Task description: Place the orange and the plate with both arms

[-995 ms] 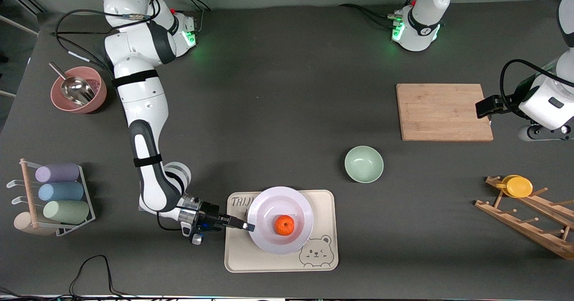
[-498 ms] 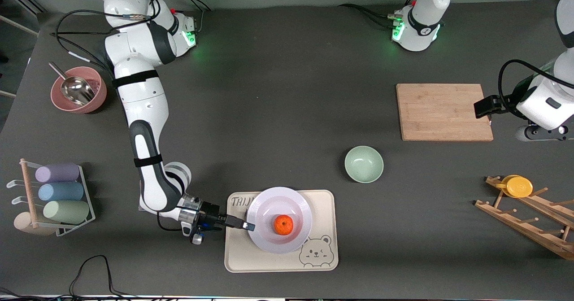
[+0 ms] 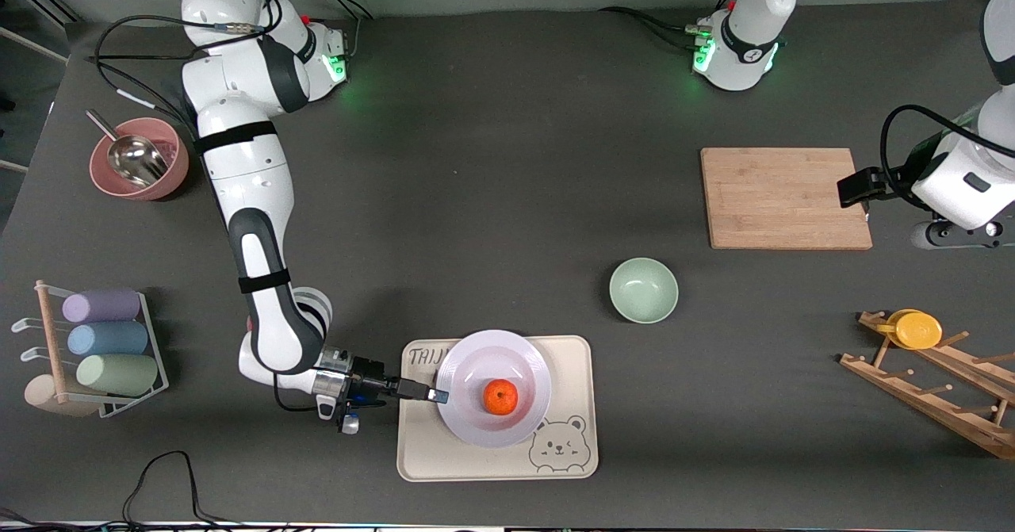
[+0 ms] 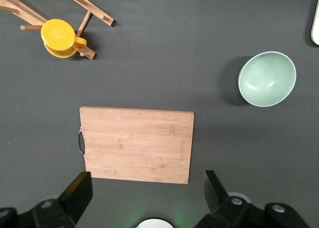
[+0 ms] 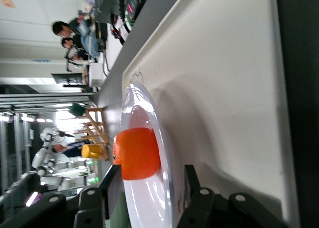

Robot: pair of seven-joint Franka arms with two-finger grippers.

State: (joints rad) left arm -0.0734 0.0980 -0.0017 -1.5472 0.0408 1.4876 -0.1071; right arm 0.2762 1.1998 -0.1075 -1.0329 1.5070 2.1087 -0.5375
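The orange sits in the plate, which lies on the bear tray. The right gripper has its fingers spread around the plate's rim, not pinching. It should back straight out, low and slow. The left gripper waits, spread wide, over the wooden board.

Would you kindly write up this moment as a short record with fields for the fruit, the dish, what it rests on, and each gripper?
orange: lies in the plate
plate: rests on the cream bear tray
right gripper: at the plate's rim toward the right arm's end, jaws parted around the rim, not clamped
left gripper: open, waits over the wooden cutting board
green bowl: on the table, farther from the front camera than the tray
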